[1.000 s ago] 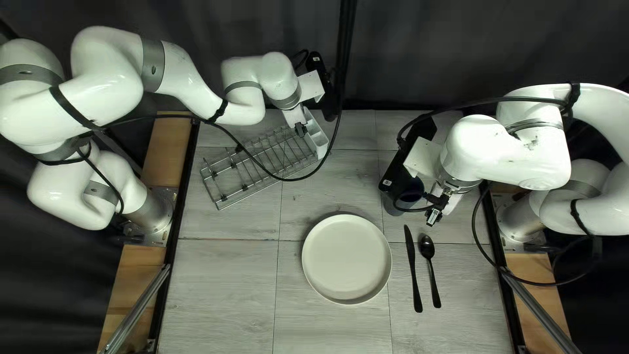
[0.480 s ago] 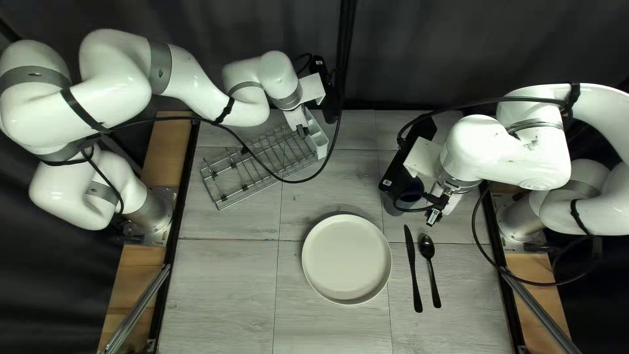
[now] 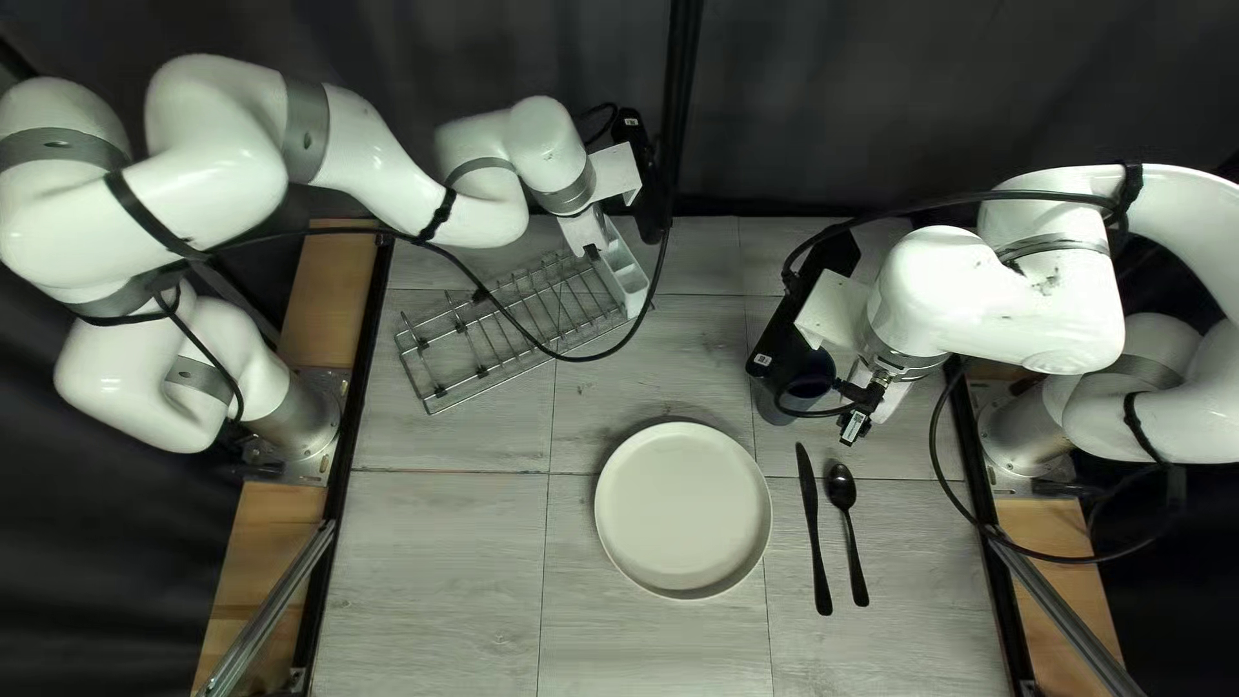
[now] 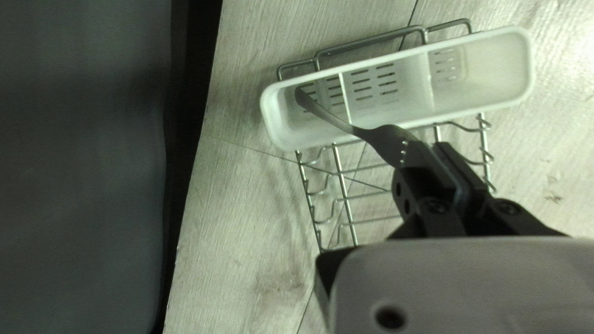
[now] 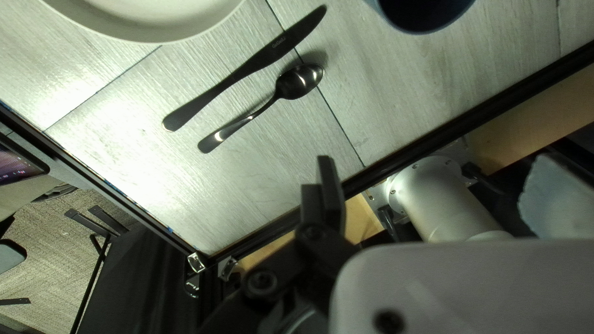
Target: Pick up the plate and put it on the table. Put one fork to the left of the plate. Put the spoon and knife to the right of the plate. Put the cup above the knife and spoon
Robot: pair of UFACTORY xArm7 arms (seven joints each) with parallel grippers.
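Observation:
A black fork (image 4: 371, 134) leans in the white cutlery caddy (image 4: 482, 69) at the dish rack's end, handle down inside. My left gripper (image 4: 429, 155) is shut on its tined end; it also shows over the caddy (image 3: 627, 271) as the left gripper (image 3: 590, 248). The white plate (image 3: 682, 508) lies on the table, with the black knife (image 3: 811, 528) and black spoon (image 3: 845, 528) side by side to its right. A dark blue cup (image 3: 796, 385) stands beyond them, partly hidden by my right wrist. My right gripper (image 3: 856, 424) hovers open just beyond the spoon's bowl (image 5: 299, 79).
The wire dish rack (image 3: 494, 324) lies slanted at the table's far left, with nothing in its slots. Bare grey table (image 3: 455, 561) spreads left of the plate. Black frame rails (image 3: 978, 465) and wooden side boards edge the table. My right arm's base (image 5: 436, 204) stands past the rail.
My left gripper has shut on the fork and shifted slightly at the caddy. The right arm, plate, knife, spoon and cup have not moved.

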